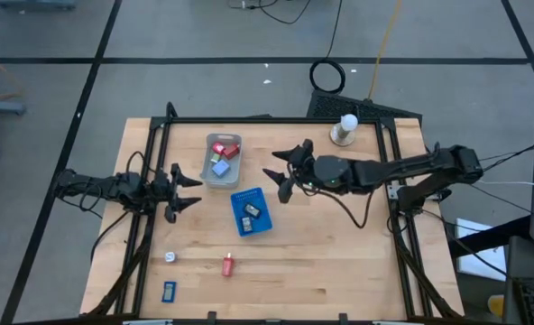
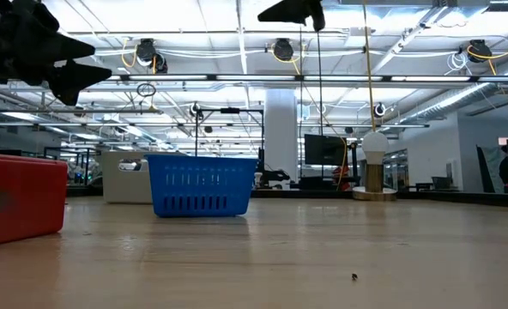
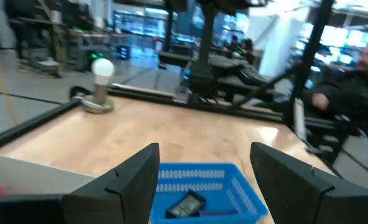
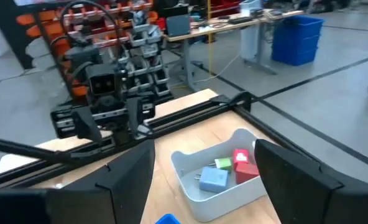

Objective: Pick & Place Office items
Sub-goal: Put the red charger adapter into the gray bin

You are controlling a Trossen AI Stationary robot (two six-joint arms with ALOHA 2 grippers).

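Note:
In the high view the grey tray [image 1: 222,161] holds red, green and pale blue pieces. A blue basket [image 1: 252,212] beside it holds a dark piece [image 3: 185,204] and a pale one. A white piece [image 1: 170,257], a red piece [image 1: 228,265] and a dark blue piece [image 1: 169,291] lie loose on the near left of the table. My left gripper [image 1: 191,191] is open, left of the tray and basket, above the table. My right gripper [image 1: 278,173] is open, right of the tray, raised off the table. The right wrist view looks down on the tray [image 4: 224,177] and its pieces.
A white knob on a round base [image 1: 345,129] stands near the far right corner. A black frame [image 1: 267,120] runs along the far, left and right edges of the table. The red piece [image 2: 18,202] looms large in the low view. A person [image 3: 364,62] sits beyond the table.

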